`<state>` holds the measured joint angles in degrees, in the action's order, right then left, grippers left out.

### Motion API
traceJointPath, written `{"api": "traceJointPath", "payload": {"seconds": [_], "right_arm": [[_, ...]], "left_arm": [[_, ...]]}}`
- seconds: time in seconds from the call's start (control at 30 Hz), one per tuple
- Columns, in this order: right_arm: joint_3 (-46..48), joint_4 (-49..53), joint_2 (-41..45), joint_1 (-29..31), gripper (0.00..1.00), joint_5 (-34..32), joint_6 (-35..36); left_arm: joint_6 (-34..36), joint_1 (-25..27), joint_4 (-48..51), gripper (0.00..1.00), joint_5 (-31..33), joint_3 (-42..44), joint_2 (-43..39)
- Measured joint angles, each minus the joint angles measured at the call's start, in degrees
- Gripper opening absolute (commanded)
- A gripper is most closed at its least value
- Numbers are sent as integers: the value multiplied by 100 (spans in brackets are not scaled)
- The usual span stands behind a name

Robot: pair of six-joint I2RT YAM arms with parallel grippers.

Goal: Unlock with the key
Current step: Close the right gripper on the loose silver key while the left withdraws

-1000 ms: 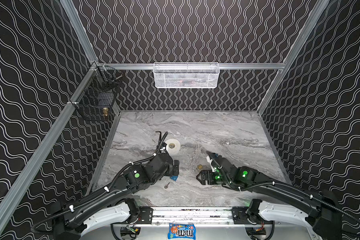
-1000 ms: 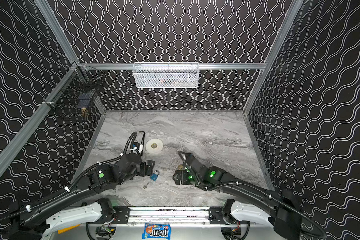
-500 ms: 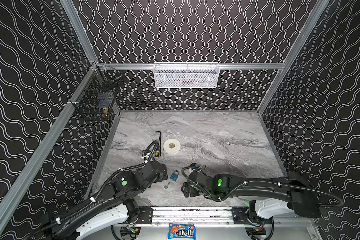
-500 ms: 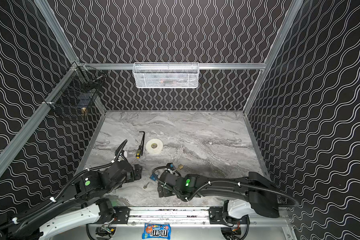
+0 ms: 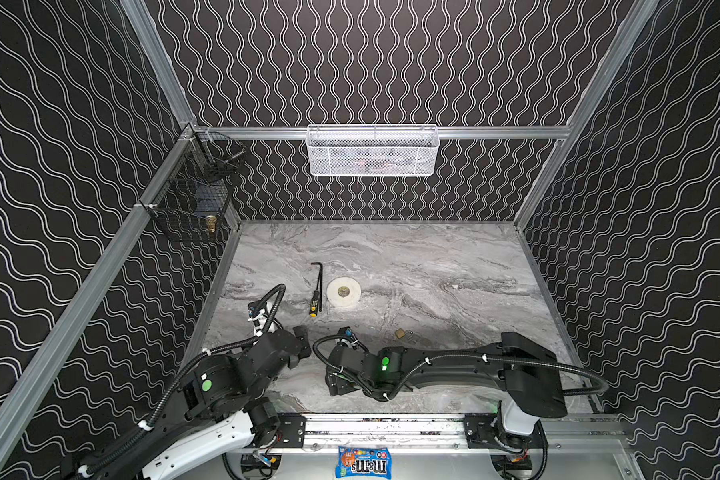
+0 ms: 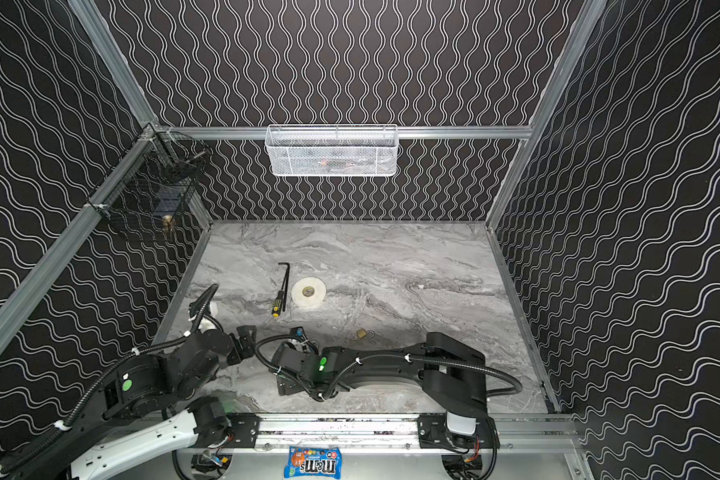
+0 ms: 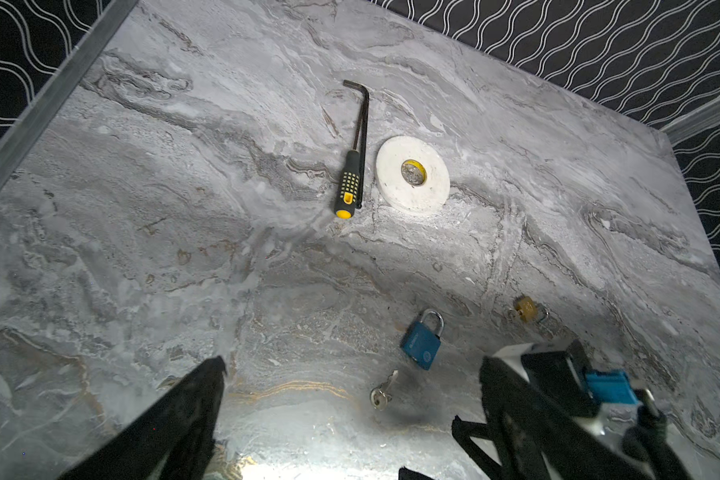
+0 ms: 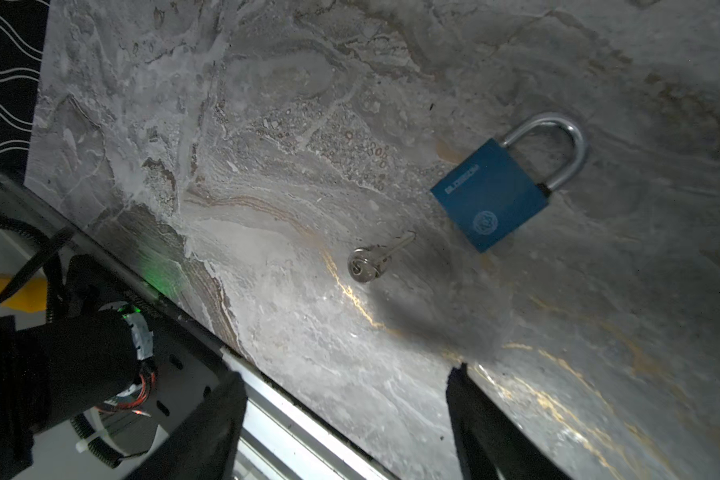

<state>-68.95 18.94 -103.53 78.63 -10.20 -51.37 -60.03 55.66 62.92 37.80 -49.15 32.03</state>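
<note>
While open and empty, left claw (image 7: 354,363) and right claw (image 8: 346,374) near 1 key (image 8: 375,257), 1 blue padlock (image 8: 491,195), 1 brass padlock (image 7: 525,308).

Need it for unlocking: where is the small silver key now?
In both wrist views the small silver key lies on the grey marble table near its front edge, beside the blue padlock, ahead of the open right hand.

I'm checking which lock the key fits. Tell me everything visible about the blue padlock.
The blue padlock has a flat square body, painted metal by its look, with pale lettering along one edge and a round emblem near a corner. Its silvery shackle has both legs seated in the body, so it looks locked. Its keyhole is not in view. It lies flat on the marble table, untouched; the key lies close beside it, apart.
</note>
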Motion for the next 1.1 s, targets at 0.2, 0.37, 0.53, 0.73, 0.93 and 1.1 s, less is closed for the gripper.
{"api": "traceJointPath", "payload": {"seconds": [0.2,0.37,0.53,0.73,0.93,1.1], "right_arm": [[-17,-109,-177,-90,63,44,332],[-50,-203,-297,-254,54,197,769],[-13,-365,-378,-417,48,369,1165],[-79,-479,-570,-470,43,616,1545],[-94,-514,-719,-507,36,686,1801],[-103,-514,-750,-509,34,706,1952]], "left_arm": [[-46,-2,229,99,177,111,-350],[-50,-2,350,99,223,114,-210],[-39,0,369,99,310,101,63],[24,0,249,98,365,90,280],[42,0,162,99,389,74,400],[46,-2,83,99,389,76,501]]}}
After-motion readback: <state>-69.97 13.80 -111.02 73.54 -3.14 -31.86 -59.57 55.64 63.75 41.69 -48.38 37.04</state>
